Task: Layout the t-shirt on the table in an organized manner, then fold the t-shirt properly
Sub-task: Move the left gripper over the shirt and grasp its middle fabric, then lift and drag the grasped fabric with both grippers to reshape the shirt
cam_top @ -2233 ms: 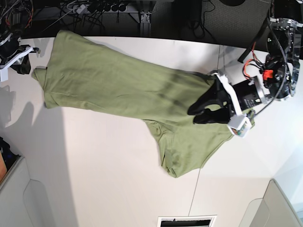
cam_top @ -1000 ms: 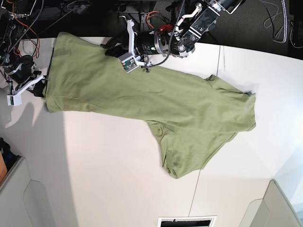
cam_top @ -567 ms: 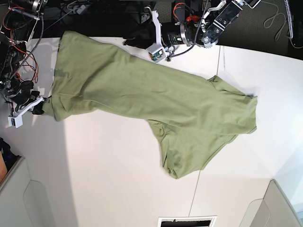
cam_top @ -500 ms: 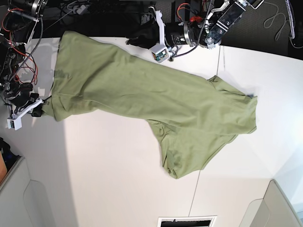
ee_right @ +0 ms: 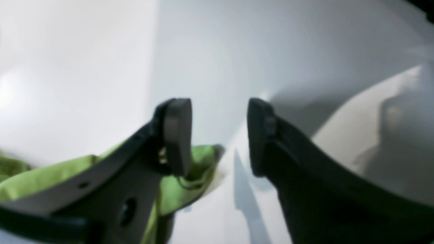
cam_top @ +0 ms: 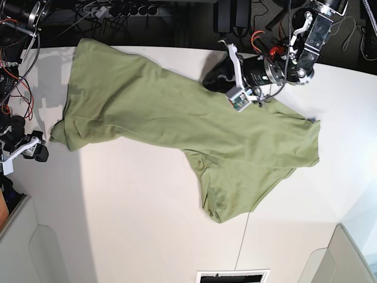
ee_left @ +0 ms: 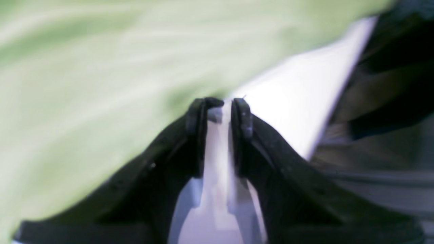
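Observation:
The olive-green t-shirt [cam_top: 177, 118] lies stretched slantwise on the white table [cam_top: 135, 206], from the far left down to the right, with a bunched sleeve near the middle. My left gripper [cam_top: 213, 75] hovers at the shirt's far edge. In the left wrist view this gripper [ee_left: 222, 103] shows a narrow empty gap, with blurred green t-shirt [ee_left: 84, 67] to its left. My right gripper [cam_top: 37, 151] hovers over bare table just off the shirt's left corner. In the right wrist view that gripper [ee_right: 218, 118] stands open, the t-shirt's corner [ee_right: 200, 157] lying free beside one finger.
Cables and electronics crowd the dark strip behind the table's far edge [cam_top: 118, 9]. Grey panels stand at the near left [cam_top: 35, 253] and near right [cam_top: 347, 259] corners. A slotted vent [cam_top: 232, 276] sits at the near edge.
My right gripper has opened and let go of the shirt's left corner, then drawn back toward the near left. My left arm has swung right along the far edge.

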Motion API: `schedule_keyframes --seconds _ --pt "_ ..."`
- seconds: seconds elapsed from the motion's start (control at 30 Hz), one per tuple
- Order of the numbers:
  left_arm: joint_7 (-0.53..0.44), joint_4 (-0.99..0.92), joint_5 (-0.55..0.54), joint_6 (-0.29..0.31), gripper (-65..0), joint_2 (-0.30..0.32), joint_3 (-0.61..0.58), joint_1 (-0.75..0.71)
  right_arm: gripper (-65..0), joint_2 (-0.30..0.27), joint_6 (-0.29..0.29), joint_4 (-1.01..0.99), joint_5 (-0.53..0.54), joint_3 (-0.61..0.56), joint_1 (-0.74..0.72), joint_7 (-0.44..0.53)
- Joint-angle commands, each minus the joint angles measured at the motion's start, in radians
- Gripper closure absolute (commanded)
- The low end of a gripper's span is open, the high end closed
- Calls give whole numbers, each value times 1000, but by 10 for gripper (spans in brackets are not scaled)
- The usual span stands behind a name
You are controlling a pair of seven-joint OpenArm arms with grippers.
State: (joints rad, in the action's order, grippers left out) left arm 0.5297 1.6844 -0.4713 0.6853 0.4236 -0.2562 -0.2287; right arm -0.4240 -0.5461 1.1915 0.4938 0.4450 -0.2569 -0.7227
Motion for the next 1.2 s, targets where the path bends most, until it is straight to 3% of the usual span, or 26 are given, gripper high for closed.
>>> schedule_keyframes --seconds 0.0,0.17,0.23,0.37,0.5,0.6,0.73,0.8,0.9,1.0,1.17 --pt "-23 30 -46 0 -140 10 44 28 -269 -20 -1 17 19 5 -11 11" --pt "-9 27 -124 -57 -148 9 174 153 -269 -5 0 12 19 5 40 7" --pt "-9 10 -123 -97 -174 9 178 221 -269 9 0 12 19 5 62 6" --pt "-9 -90 -122 -102 -213 6 155 350 -263 35 -1 13 48 6 93 -5" --pt "9 -258 -116 -102 -213 6 129 409 -146 40 -5 40 150 6 94 -27" --pt "79 -339 -138 -85 -213 11 129 391 0 58 -14 98 188 5 91 -31" --pt "120 -306 -296 6 -213 74 131 309 0 109 -19 185 168 3 83 -38" --pt "118 -265 -325 11 -213 99 134 263 0 129 -19 193 151 3 83 -36" --pt "114 -246 -316 7 -213 105 133 228 0 157 -19 190 89 -6 82 -19" --pt "62 -250 -237 6 -213 85 133 214 0 156 -19 161 -10 -71 83 2" --pt "-42 -307 -87 -75 -213 29 131 246 0 152 -18 122 -67 -195 111 -35"
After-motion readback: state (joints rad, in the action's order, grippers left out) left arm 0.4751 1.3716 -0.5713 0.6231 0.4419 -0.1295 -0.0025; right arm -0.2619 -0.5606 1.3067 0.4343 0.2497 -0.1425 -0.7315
